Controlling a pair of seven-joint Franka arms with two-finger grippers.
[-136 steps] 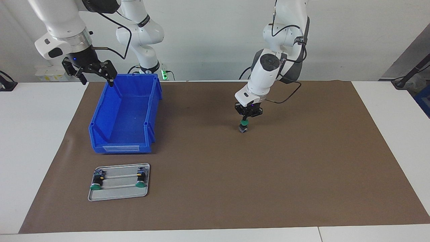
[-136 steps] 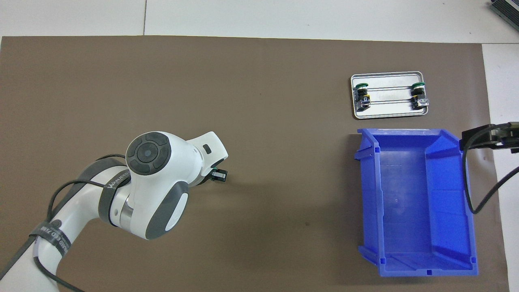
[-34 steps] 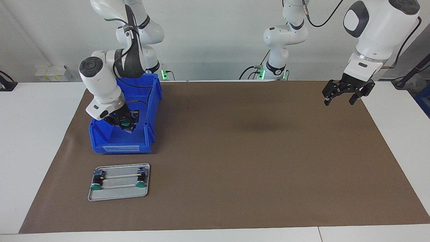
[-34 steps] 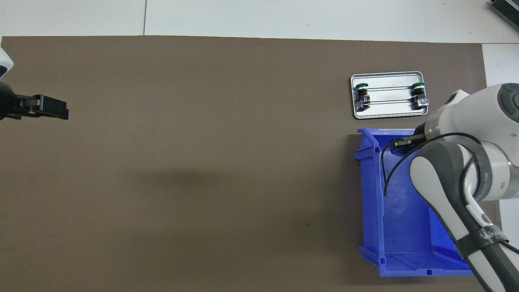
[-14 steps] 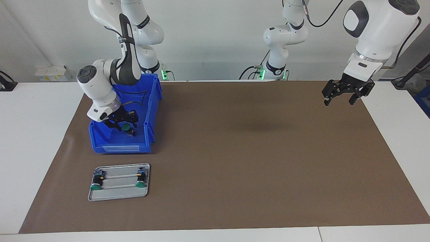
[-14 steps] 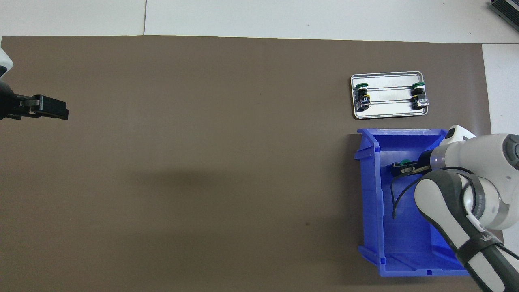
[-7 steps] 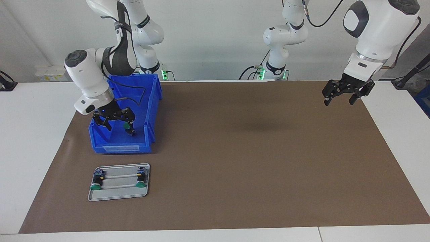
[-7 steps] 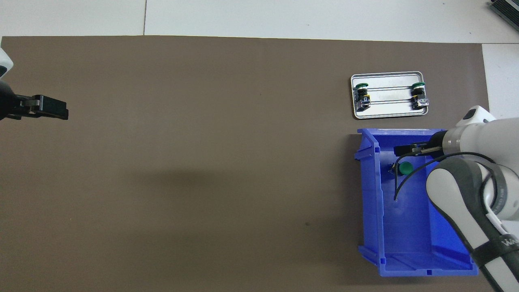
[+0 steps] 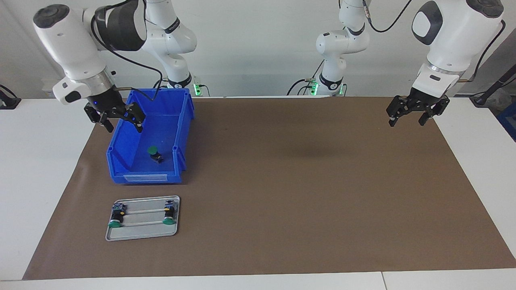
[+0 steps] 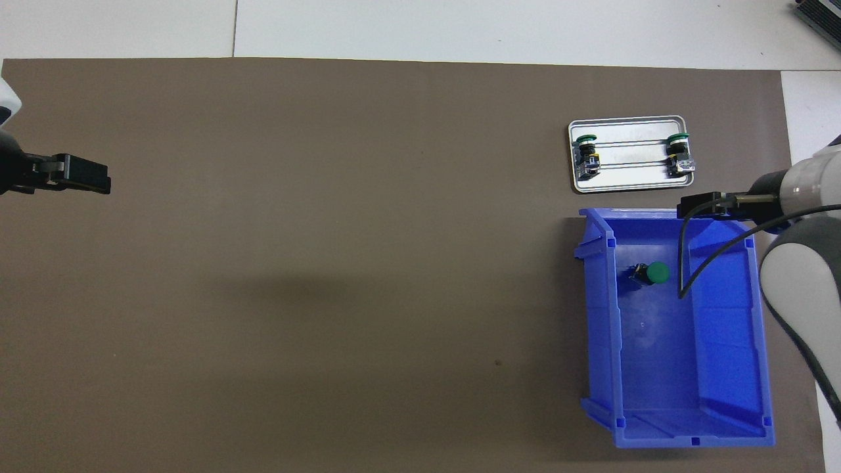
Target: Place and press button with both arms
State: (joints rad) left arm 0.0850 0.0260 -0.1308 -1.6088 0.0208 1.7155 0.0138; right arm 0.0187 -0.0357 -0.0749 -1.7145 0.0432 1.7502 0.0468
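The green-capped button (image 9: 153,152) lies tilted on the floor of the blue bin (image 9: 145,177), in the part of the bin farther from the robots; it also shows in the overhead view (image 10: 650,272). My right gripper (image 9: 124,128) is open and empty, raised over the bin's wall at the right arm's end of the table; it also shows in the overhead view (image 10: 706,203). My left gripper (image 9: 405,123) is open and empty, and waits in the air over the brown mat's edge at the left arm's end; it also shows in the overhead view (image 10: 89,180).
A silver tray (image 9: 141,231) lies on the mat, farther from the robots than the bin (image 10: 614,341), with two more green-capped buttons (image 9: 116,217) (image 9: 169,215) lying on it. The tray (image 10: 631,182) also shows in the overhead view. A brown mat (image 9: 302,193) covers the table.
My right gripper opened, left the button on the bin's floor, then rose and drew out toward the bin's wall. The left arm rose and moved out toward its end of the table, and its gripper opened.
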